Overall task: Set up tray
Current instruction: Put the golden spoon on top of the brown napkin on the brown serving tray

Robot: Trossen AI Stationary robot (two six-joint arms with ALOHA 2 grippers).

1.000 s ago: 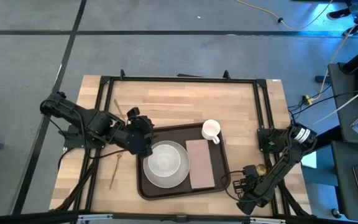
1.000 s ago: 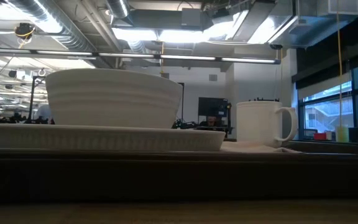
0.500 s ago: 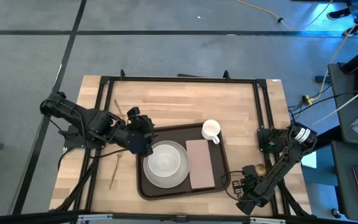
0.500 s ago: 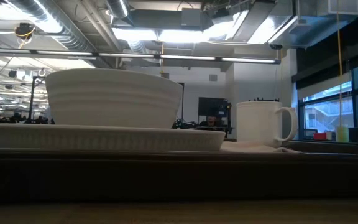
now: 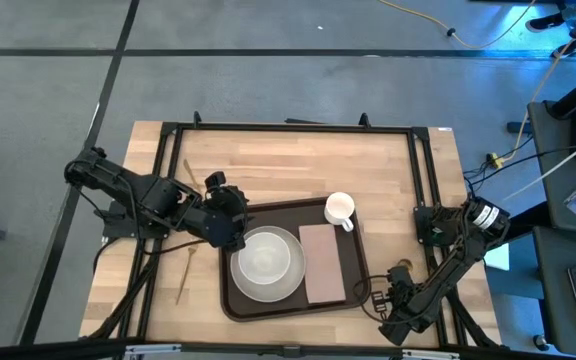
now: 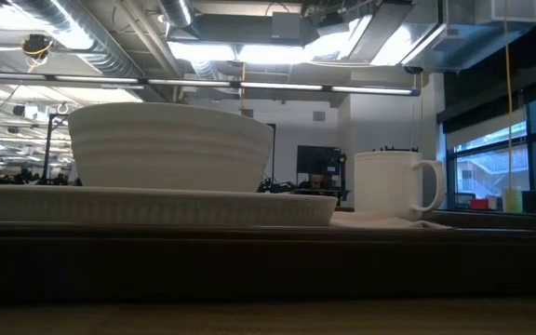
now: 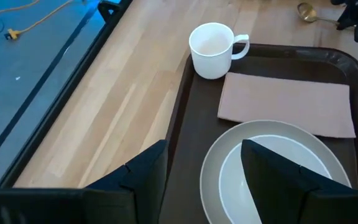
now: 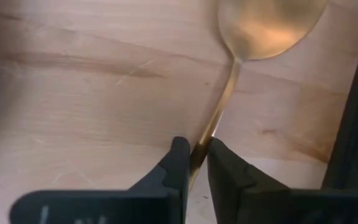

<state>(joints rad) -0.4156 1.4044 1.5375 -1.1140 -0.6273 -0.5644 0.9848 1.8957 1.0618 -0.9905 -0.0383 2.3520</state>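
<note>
The right gripper (image 8: pixel 194 163) is low at the table's right near corner, fingers pinched on a gold spoon's (image 8: pixel 263 25) handle. The tray (image 5: pixel 236 300) sits mid-table, near edge. Next — lift the spoon over beside the napkin (image 5: pixel 321 262). The left gripper (image 7: pixel 201 171) waits, fingers apart, over the tray's left end.

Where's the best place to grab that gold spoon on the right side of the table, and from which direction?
Grip the gold spoon by its thin handle, not the bowl, coming straight down from above. It lies flat on the table, so the narrow handle is probably the only part the fingers can straddle. The right gripper already has its fingers pinched on that handle, below the bowl.
</note>
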